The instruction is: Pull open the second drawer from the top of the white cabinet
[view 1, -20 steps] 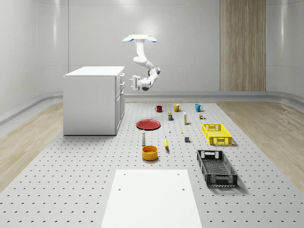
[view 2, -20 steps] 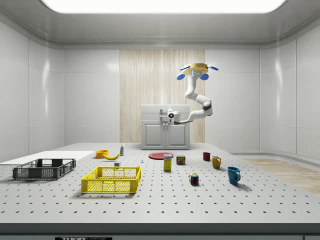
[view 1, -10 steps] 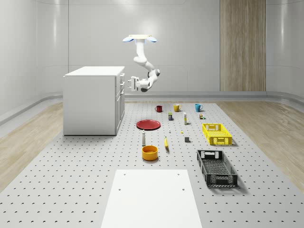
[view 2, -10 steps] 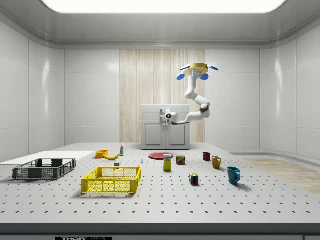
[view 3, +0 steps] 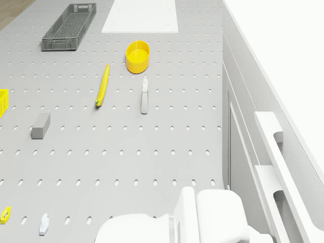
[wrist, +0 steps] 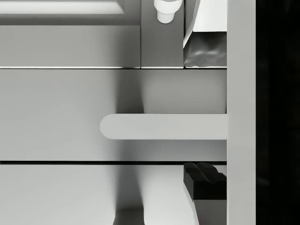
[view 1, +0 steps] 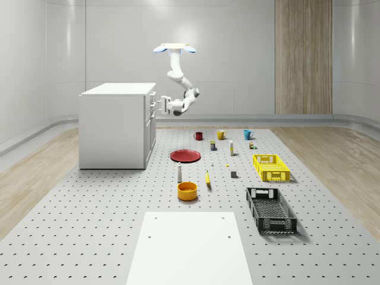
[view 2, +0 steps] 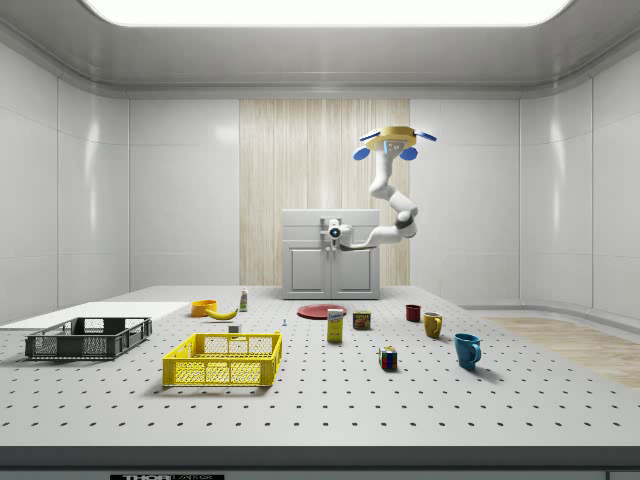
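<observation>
Drone (view 1: 174, 48) hovers in the air just off the drawer side of the white cabinet (view 1: 114, 127), above the perforated table (view 1: 89, 225), arm bent down and toward the cabinet front. Gripper (view 1: 159, 104) sits right at the upper drawers on the cabinet's face, at about the height of the second drawer from the top; in the side view the gripper (view 2: 331, 232) overlaps the cabinet's (view 2: 331, 268) upper front. Wrist view: the drawer front (wrist: 56, 115) is very close, its horizontal handle (wrist: 164, 126) lying between the two fingers, one fingertip (wrist: 202, 44) on one side of it, one dark pad (wrist: 204, 180) on the other, both with a gap to the handle, so the pincer is spread apart and not clamped (contact can't be ruled out on the hidden side). Drawer looks flush with its neighbours. Also on the table: red plate (view 1: 185, 155), orange bowl (view 1: 187, 190), banana (view 1: 208, 179), yellow crate (view 1: 271, 167), black crate (view 1: 271, 209), three mugs (view 1: 220, 135), white board (view 1: 189, 249).
</observation>
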Robot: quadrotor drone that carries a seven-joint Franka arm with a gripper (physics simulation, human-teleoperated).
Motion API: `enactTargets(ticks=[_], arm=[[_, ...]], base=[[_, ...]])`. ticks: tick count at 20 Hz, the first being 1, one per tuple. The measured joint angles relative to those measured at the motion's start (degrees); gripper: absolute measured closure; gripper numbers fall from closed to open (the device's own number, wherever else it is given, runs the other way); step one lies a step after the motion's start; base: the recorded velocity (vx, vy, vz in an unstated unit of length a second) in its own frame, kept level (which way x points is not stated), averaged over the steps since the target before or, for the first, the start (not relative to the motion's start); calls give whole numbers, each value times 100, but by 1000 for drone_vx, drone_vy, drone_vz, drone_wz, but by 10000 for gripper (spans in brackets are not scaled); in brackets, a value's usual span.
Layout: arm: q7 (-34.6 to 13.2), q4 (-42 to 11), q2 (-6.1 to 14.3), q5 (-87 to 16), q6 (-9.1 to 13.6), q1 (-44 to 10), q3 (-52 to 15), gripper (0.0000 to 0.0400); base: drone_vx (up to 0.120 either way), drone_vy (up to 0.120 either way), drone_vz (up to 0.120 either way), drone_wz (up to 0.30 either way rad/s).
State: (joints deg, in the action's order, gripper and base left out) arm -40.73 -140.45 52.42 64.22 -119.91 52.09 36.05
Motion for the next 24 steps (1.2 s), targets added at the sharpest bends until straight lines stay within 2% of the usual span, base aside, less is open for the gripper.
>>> enactTargets(ticks=[16,24], arm=[[398,-68,-371,568,-219,58,-289,100],[434,-12,-499,730,-179,-35,-431,100]], base=[[0,0,0,0],[0,0,0,0]])
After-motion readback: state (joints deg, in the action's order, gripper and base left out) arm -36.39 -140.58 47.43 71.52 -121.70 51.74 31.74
